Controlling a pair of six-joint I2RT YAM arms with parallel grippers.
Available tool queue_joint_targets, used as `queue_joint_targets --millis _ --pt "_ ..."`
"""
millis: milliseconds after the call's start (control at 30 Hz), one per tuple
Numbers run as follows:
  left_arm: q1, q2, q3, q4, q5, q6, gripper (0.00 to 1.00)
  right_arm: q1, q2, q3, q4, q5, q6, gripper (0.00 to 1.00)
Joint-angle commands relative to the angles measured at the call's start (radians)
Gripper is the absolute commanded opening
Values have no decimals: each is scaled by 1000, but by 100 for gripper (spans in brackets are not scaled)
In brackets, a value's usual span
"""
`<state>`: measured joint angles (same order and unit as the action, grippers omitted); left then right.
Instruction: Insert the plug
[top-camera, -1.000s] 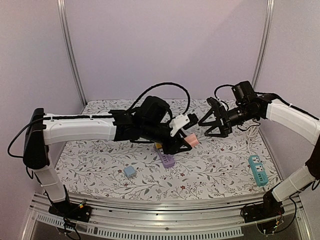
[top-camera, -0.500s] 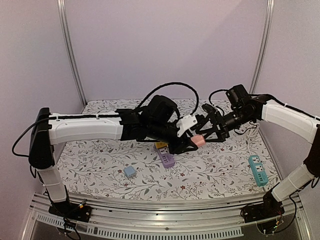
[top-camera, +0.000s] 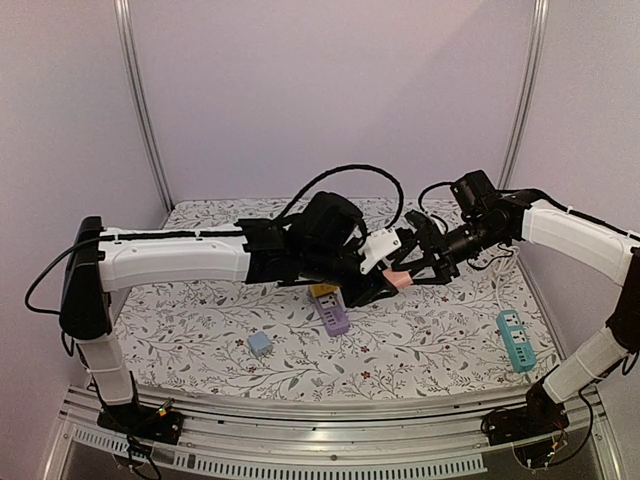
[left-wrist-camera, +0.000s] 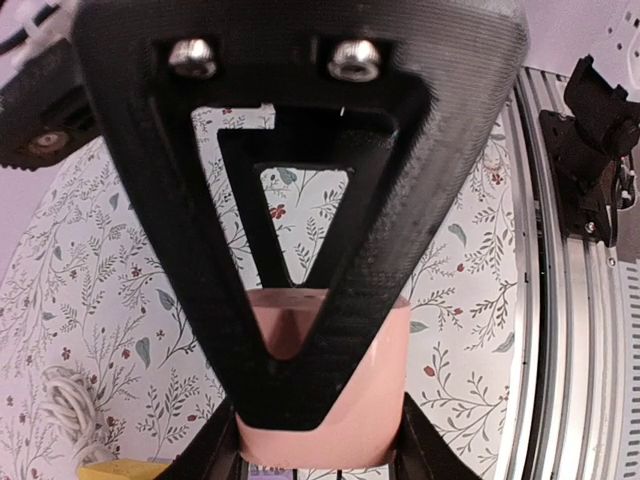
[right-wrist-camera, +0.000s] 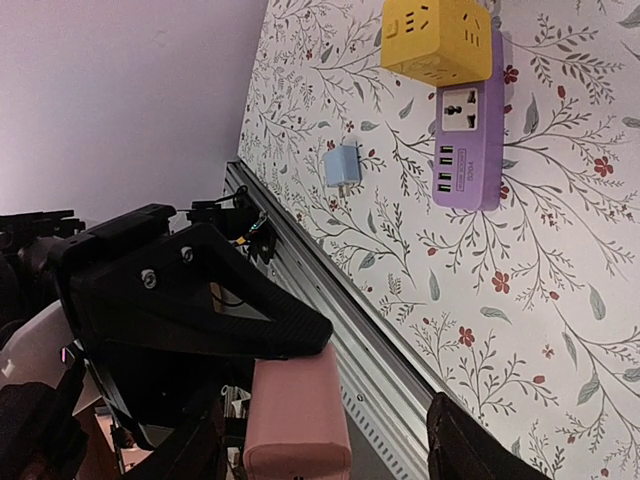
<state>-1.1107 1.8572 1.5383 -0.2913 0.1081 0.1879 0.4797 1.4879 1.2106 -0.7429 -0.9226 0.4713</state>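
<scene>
A pink plug (top-camera: 398, 280) hangs in the air over the middle of the table, with my left gripper (top-camera: 386, 286) shut on it. In the left wrist view the pink plug (left-wrist-camera: 365, 375) fills the space under the black finger. My right gripper (top-camera: 412, 268) meets it from the right and stands open, one finger on either side of the pink plug (right-wrist-camera: 295, 415). A gap shows between the plug and the right-hand finger (right-wrist-camera: 470, 445). Below on the table lies a purple power strip (top-camera: 333, 318), its free socket facing up (right-wrist-camera: 467, 150).
A yellow cube adapter (top-camera: 322, 291) sits at the far end of the purple strip. Nearer the front left lies a small blue adapter (top-camera: 260, 343). A teal power strip (top-camera: 514, 340) lies at the right edge. A white cable (top-camera: 500, 266) trails at the back right.
My left arm has carried the pink plug a little to the right. The right gripper has come down a little around the plug, and its fingers have narrowed.
</scene>
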Motion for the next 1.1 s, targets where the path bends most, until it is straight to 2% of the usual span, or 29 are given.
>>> queue_joint_targets --millis 0,433,733,1067 --pt "-21 40 41 -17 -51 -18 0 4 8 -9 5 10 13 66" --pt "-31 57 57 -24 -105 -33 0 4 21 -11 4 1 13 60" --pt "-38 64 61 -19 -105 -25 0 4 37 -9 0 -4 11 59" --pt "-40 75 69 -17 -96 -16 0 4 50 -5 -5 -16 6 49"
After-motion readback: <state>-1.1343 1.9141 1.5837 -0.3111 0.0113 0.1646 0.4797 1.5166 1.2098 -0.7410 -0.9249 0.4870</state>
